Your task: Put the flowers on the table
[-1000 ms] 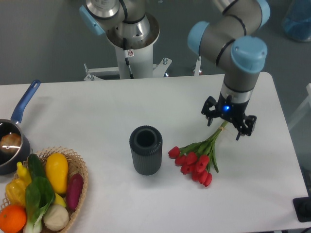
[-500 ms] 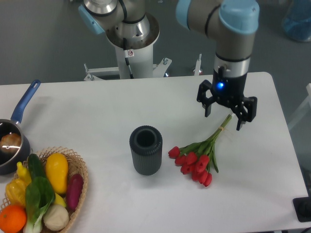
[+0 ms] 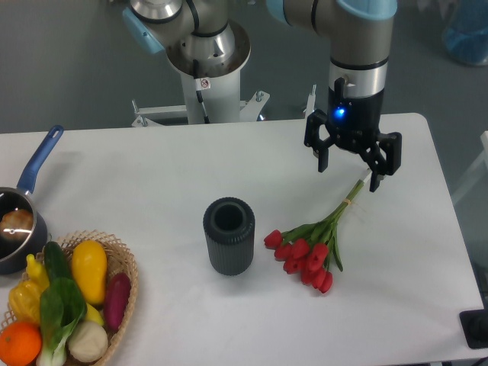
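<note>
Flowers (image 3: pixel 309 252) lie on table (image 3: pixel 152 175), spread gripper (image 3: pixel 349 173) hanging above

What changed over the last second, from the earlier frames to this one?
The gripper has risen away from the flowers, its fingers open and empty; a second ago it was lower, but still well above the table. The arm has also straightened to more upright. The flowers lie on the table exactly where they were, stems toward the gripper. The dark vase, basket and pot have not moved.
</note>
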Robot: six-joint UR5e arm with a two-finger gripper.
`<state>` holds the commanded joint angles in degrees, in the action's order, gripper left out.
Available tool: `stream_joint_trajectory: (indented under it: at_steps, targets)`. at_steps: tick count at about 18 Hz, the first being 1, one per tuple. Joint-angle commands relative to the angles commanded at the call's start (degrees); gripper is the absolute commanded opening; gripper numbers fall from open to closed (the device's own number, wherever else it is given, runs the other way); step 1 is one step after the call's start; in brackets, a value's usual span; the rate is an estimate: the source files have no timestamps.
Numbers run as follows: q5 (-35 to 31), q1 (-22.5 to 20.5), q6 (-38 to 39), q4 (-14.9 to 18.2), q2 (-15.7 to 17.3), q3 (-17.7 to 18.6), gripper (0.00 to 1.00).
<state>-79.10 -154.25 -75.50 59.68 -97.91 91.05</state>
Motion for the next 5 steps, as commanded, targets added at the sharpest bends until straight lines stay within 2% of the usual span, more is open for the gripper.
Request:
stream_joint_trajectory:
  at_steps: [5]
  targets:
    - [0.00, 0.26, 0.00, -0.09, 0.35, 0.00, 1.00]
